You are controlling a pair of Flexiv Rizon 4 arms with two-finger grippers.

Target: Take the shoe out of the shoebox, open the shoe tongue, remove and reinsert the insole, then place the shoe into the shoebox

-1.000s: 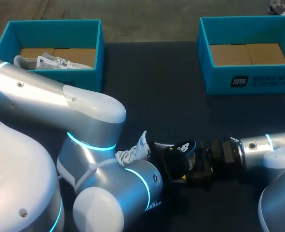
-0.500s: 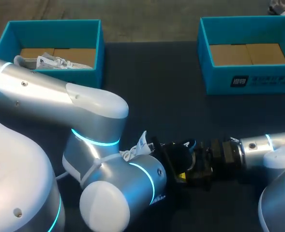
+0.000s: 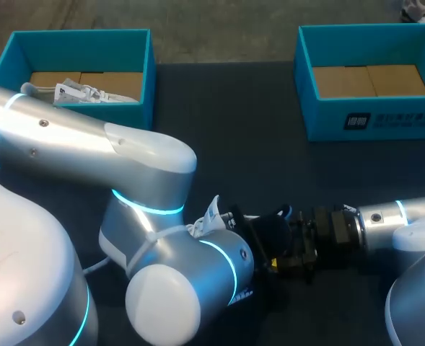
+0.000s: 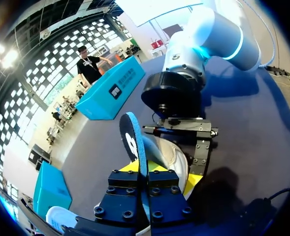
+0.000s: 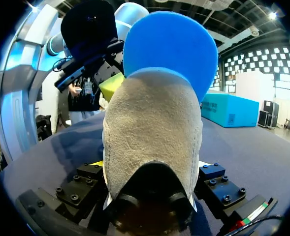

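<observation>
Dark table (image 3: 255, 144), near its front edge: we clamp the shoe (image 5: 154, 128) by its heel in our right gripper (image 5: 152, 169), while our left gripper (image 4: 145, 169) pinches the blue insole (image 4: 134, 140) rising from it

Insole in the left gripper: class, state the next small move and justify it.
Probably the left gripper should work the insole down into the shoe, toward the heel. It pinches the insole, which stands upright with its lower end apparently inside the shoe's opening, while the right gripper clamps the heel.
</observation>
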